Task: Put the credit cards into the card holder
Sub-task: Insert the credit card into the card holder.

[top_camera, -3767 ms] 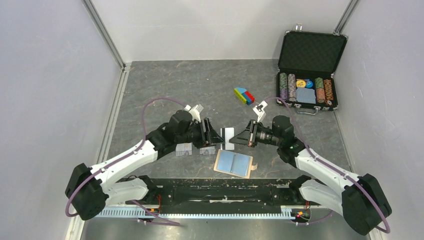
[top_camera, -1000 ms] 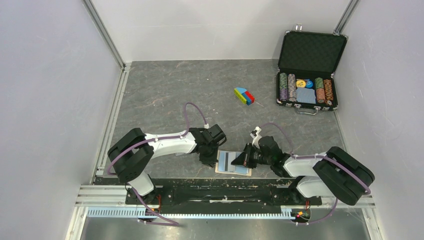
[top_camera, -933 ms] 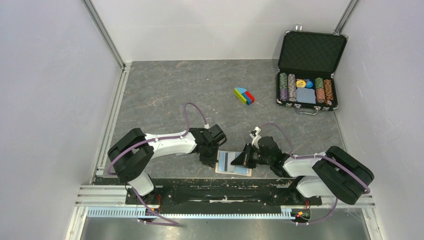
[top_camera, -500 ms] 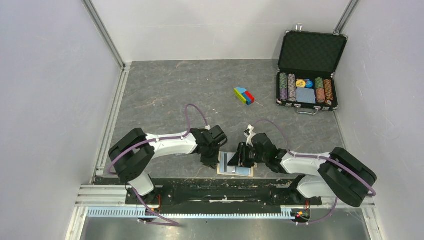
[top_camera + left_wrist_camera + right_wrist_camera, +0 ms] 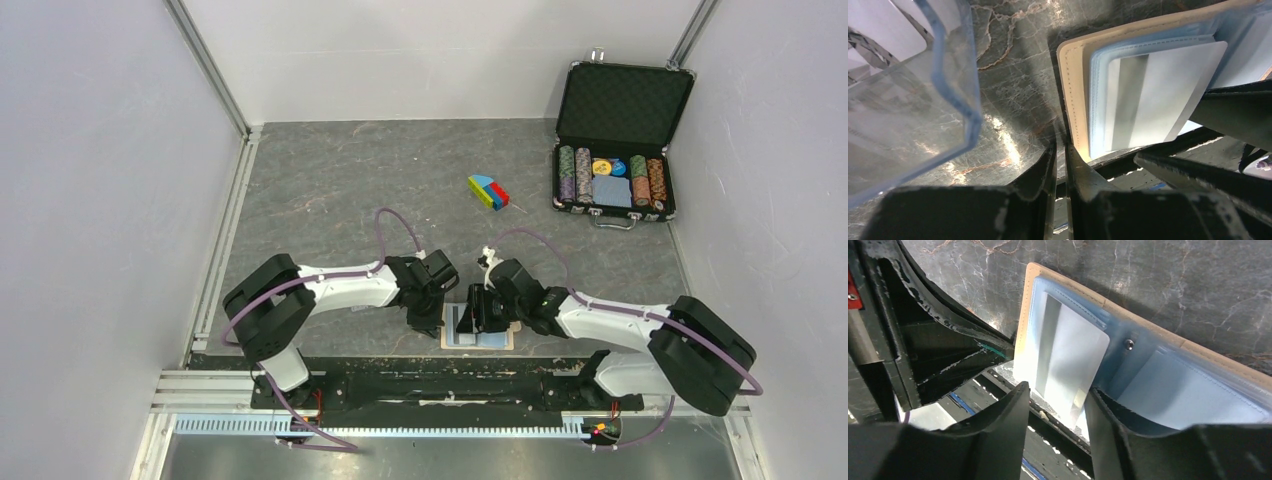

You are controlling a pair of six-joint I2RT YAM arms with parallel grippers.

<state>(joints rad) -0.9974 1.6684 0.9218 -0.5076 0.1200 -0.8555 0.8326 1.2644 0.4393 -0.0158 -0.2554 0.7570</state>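
Card (image 5: 1068,360) lengthwise near-far (in holder (image 5: 1193,390))

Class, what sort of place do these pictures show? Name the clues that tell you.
Probably a robot lab test booth: plain white walls enclose a grey table, two robot arms are bolted at its near edge, and a poker-chip case serves as a prop.

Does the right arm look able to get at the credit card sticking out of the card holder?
Probably yes: the right tool stands open, its fingers either side of the credit card, whose end protrudes; nothing else lies between them.
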